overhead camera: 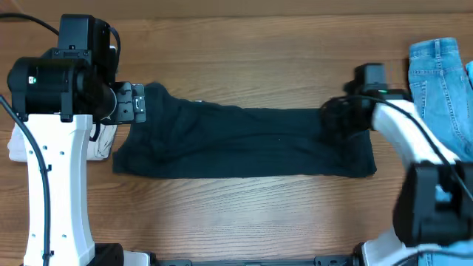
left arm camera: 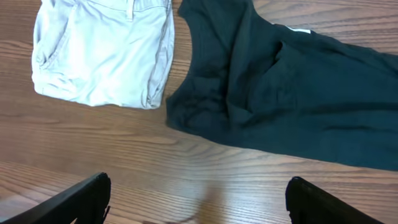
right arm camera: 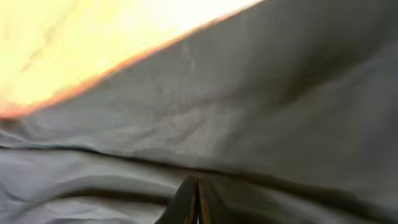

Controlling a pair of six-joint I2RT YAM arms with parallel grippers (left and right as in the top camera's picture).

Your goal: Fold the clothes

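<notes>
On the table [overhead camera: 244, 214], the dark shirt [overhead camera: 244, 144] lay as a long band running left to right, the right gripper [overhead camera: 336, 118] at the shirt's right end pinched together on its cloth, the left gripper [left arm camera: 197, 190] hanging wide apart just off the shirt's left end.
</notes>
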